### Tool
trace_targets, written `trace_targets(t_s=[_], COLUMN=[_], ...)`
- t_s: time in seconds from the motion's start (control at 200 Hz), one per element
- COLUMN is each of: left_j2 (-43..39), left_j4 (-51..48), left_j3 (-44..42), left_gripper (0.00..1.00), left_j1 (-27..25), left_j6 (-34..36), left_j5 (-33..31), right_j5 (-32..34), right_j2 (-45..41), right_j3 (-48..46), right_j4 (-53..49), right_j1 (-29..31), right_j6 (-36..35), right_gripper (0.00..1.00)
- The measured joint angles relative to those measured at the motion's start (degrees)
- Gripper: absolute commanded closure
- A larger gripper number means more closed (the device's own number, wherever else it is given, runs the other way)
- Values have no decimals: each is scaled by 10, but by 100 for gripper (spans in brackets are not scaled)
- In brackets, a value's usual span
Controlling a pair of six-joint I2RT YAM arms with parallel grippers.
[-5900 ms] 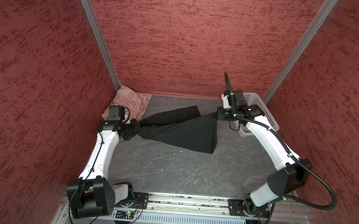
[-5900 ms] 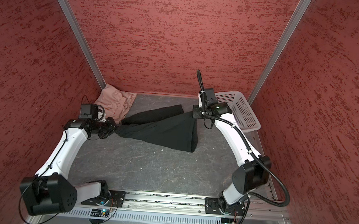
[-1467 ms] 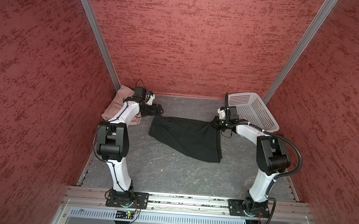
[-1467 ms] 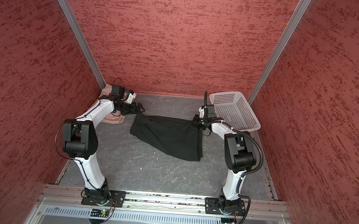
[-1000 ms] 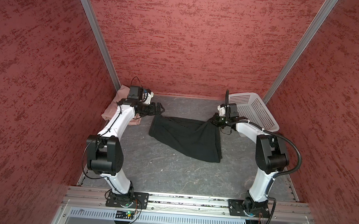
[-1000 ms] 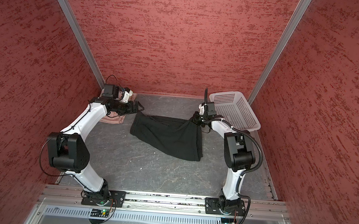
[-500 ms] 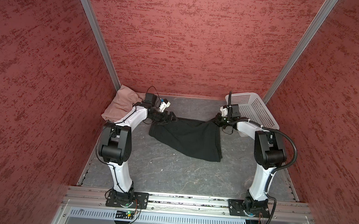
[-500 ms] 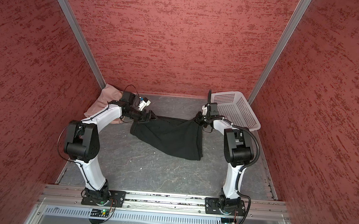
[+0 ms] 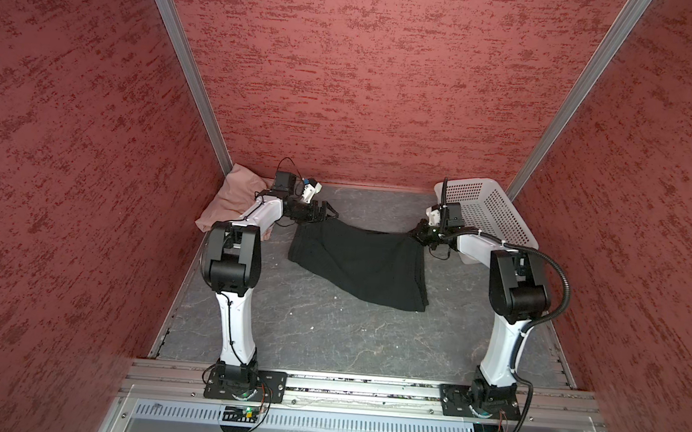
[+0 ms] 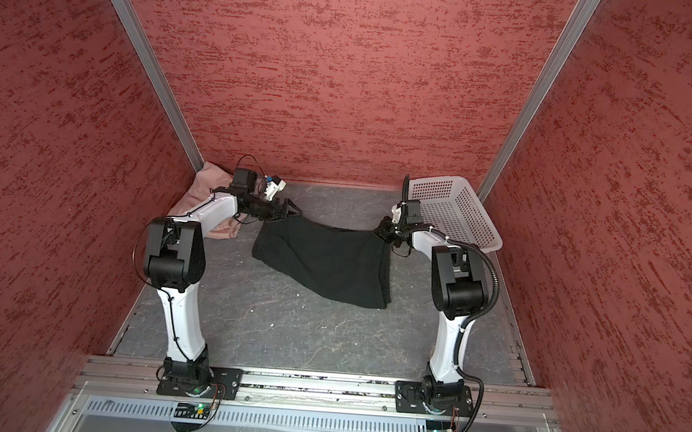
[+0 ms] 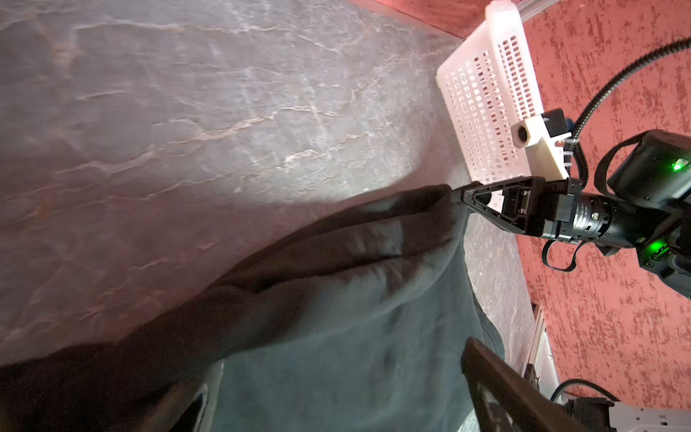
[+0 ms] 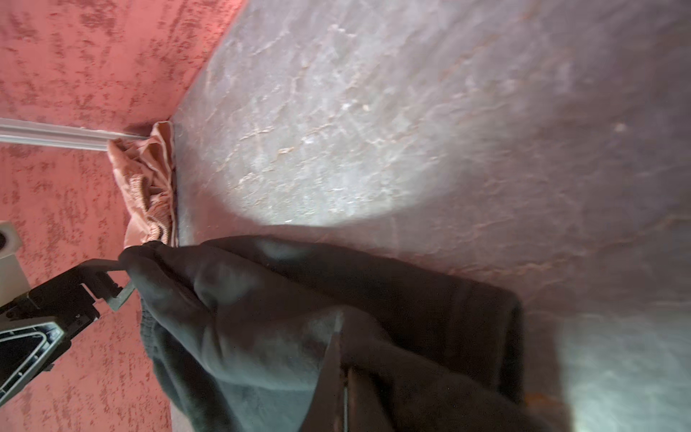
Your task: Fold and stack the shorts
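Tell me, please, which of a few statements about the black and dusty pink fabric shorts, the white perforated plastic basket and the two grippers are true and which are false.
1. The black fabric shorts lie on the grey table between the two arms. True.
2. The dusty pink fabric shorts lie inside the white perforated plastic basket. False: they sit bunched in the table's far left corner, and the basket is at the far right.
3. The right gripper pinches the far right corner of the black shorts. True.
4. The left gripper is shut on the pink shorts. False: its jaws stand open at the black shorts' far left corner.
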Motion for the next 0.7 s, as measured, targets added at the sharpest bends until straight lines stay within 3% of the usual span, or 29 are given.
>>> trace_targets(t_s=[0.075, 0.266, 0.511, 0.701], left_j2=[17, 44, -50, -175], left_j4=[13, 5, -40, -4], left_j3=[-11, -4, 25, -24], left_gripper=[1, 1, 1, 0], left_j1=[12, 33, 13, 10], left_j6=[-11, -42, -66, -99], left_j5=[2, 14, -9, -3], right_j5=[8, 17, 40, 54], right_j2=[8, 6, -113, -217], right_j3=[0, 2, -26, -100], right_j4=[-1, -2, -19, -17], right_j1=[-2, -3, 10, 98], right_j6=[-6, -26, -63, -77], right_gripper=[49, 30, 28, 42])
